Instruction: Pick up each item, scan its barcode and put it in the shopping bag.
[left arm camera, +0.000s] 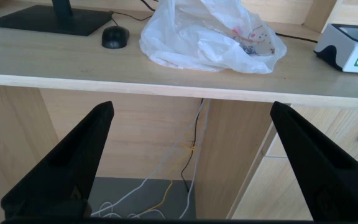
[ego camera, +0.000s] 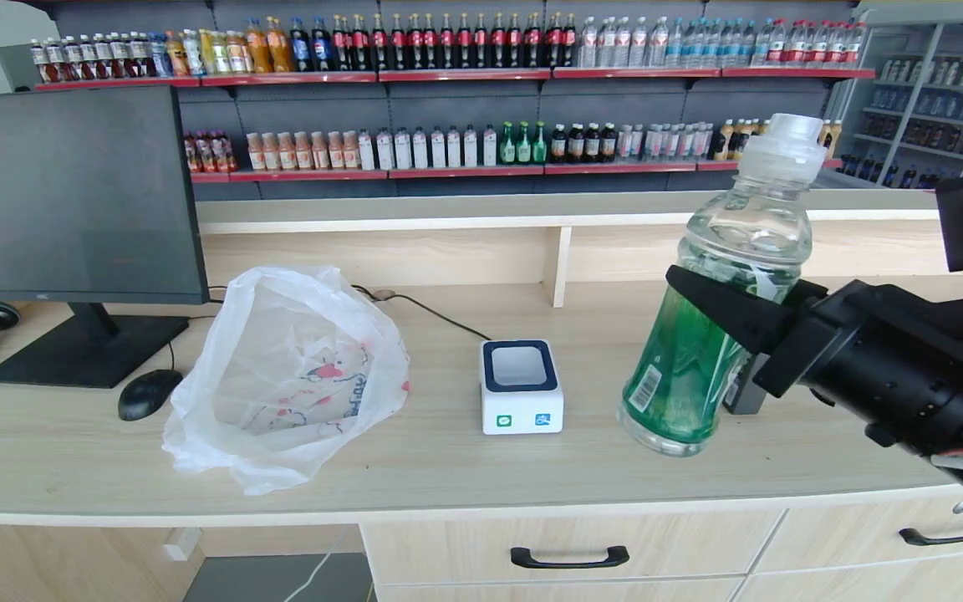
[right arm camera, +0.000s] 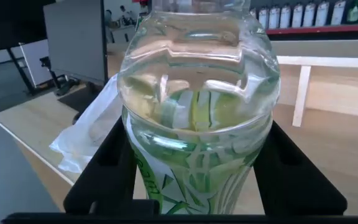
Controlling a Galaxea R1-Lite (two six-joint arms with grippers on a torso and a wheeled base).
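Right of the scanner (ego camera: 522,386), seemingly lifted off the counter (ego camera: 448,468), the bottle (ego camera: 715,284) is clamped between the right gripper's (ego camera: 724,343) 2 fingers. Its barcode (ego camera: 647,389) shows low on the label; best to tilt that patch squarely over the scanner window, then go to the bag (ego camera: 289,376). The left gripper (left arm camera: 191,112) hangs in front of the counter edge, fingers wide apart. The bag's contents are hard to make out.

Dark monitor (ego camera: 72,192), black mouse (ego camera: 150,394), drink shelves (ego camera: 465,75), drawers (ego camera: 657,535)
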